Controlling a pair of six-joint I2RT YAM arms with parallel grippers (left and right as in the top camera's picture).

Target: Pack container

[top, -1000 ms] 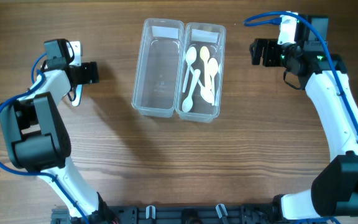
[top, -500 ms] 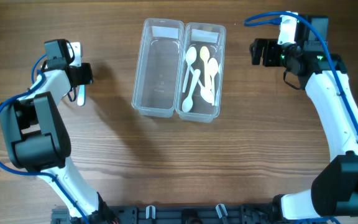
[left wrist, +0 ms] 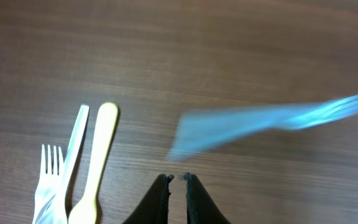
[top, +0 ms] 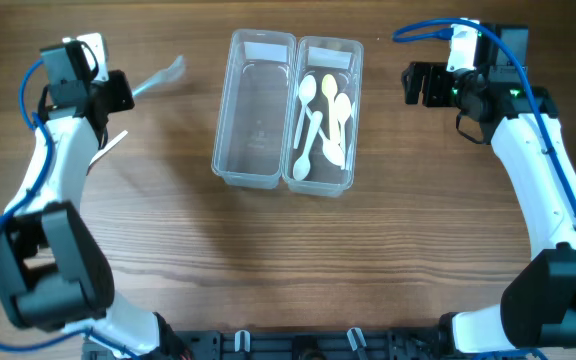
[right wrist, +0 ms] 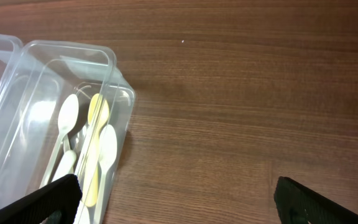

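Dark wood-grain table (top: pixel 268 260), soft even light, black rail (top: pixel 298 345) along near edge

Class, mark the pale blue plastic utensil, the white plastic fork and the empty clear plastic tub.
Pale blue plastic utensil (left wrist: pixel 260 121), left wrist view, mid-handle.
White plastic fork (left wrist: pixel 49 182), left wrist view, head.
Empty clear plastic tub (top: pixel 256 120), overhead view, bare floor.

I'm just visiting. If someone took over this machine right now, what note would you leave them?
Left gripper: jaws shut; a blurred pale-blue utensil shows just ahead, grip unclear.
Right gripper: jaws open, empty, beside the container.
Done: spoons lie in the container half nearer the right gripper; the other half is empty.
Left to do: white fork and yellow utensil lie on the table by the left gripper.
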